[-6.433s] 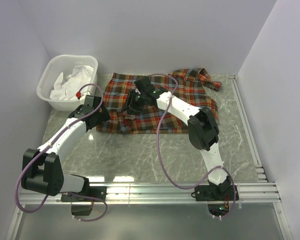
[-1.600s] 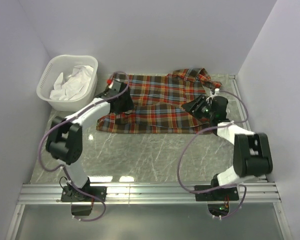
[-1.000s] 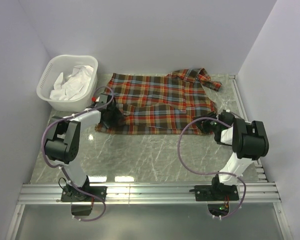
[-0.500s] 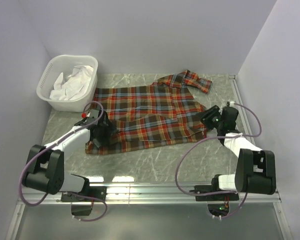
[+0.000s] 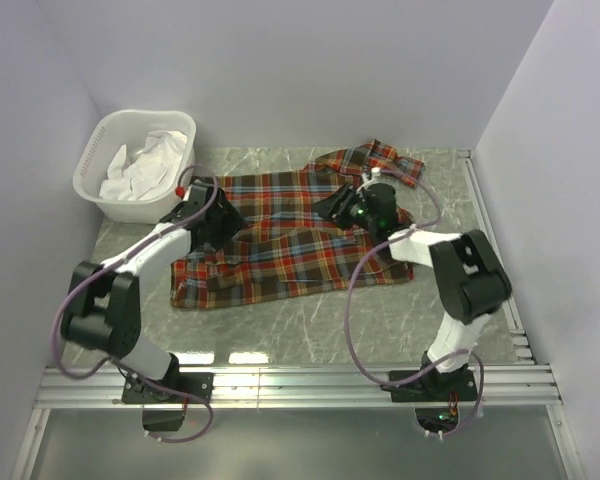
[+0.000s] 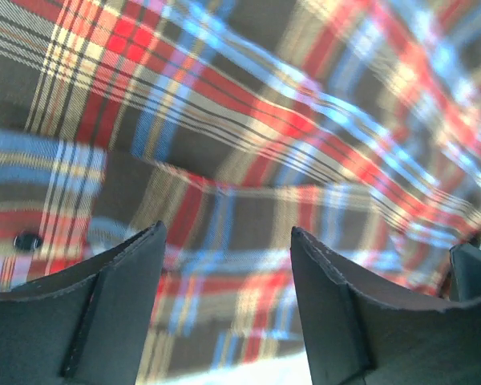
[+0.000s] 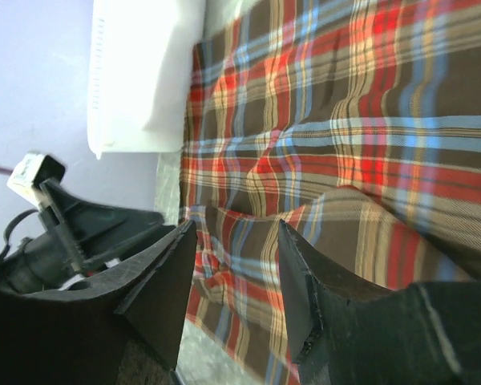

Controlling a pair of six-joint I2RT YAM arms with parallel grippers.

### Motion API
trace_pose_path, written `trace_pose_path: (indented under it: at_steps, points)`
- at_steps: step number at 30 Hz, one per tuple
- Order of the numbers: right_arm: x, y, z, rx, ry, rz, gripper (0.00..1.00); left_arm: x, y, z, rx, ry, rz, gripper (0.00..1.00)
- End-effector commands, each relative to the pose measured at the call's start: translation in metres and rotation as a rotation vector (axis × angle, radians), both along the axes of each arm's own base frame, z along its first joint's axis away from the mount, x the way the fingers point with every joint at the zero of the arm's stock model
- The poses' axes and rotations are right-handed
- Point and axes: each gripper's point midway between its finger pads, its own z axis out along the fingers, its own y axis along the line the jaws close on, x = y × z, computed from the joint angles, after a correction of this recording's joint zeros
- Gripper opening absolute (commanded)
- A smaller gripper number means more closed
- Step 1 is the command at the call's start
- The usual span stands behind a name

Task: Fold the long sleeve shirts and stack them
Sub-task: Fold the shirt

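Note:
A plaid shirt (image 5: 290,235) in red, orange, blue and brown lies spread on the marble table, a sleeve at the back right, the other folded across its front. My left gripper (image 5: 220,215) is open over the shirt's left edge; its view shows plaid cloth (image 6: 248,160) just beyond the parted fingers (image 6: 112,313). My right gripper (image 5: 335,205) is open above the shirt's upper middle, pointing left; plaid cloth (image 7: 321,144) fills its view and the left arm (image 7: 72,241) shows there.
A white laundry basket (image 5: 100,150) holding white cloth (image 5: 145,160) stands at the back left; it also shows in the right wrist view (image 7: 144,72). Walls close in left, back and right. A metal rail (image 5: 300,380) runs along the near edge.
My right gripper has swung from the shirt's right edge to over its upper middle. My left gripper has moved back from the front left corner to the left edge. The shirt shifted slightly.

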Motion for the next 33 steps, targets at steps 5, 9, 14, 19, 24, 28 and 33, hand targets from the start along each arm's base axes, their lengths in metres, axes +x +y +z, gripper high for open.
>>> trace_pose_path:
  at_steps: [5,9,14,19,24,28,33]
  points:
    - [0.025,0.038,-0.042,0.091,0.034,0.030,0.52,0.026,0.015,-0.054,-0.019,0.047,0.099,0.65]
    - [0.020,0.023,-0.084,0.045,0.107,-0.038,0.51,0.019,0.029,-0.081,-0.023,0.092,0.186,0.64]
    - [0.015,-0.016,-0.106,0.021,0.163,-0.207,0.50,-0.006,0.050,-0.104,-0.037,0.159,0.299,0.63]
    - [0.002,-0.055,-0.118,-0.032,0.206,-0.330,0.50,-0.026,0.069,-0.103,-0.035,0.161,0.380,0.63]
    - [-0.004,-0.071,-0.117,-0.041,0.212,-0.338,0.50,-0.015,0.074,-0.069,-0.012,0.078,0.332,0.65]
    - [-0.001,-0.072,-0.084,-0.087,0.125,-0.292,0.50,0.001,0.074,-0.019,0.022,-0.019,0.266,0.70]
    - [-0.014,-0.071,-0.038,-0.131,0.040,-0.220,0.50,-0.025,0.082,0.014,0.041,-0.038,0.277,0.73]
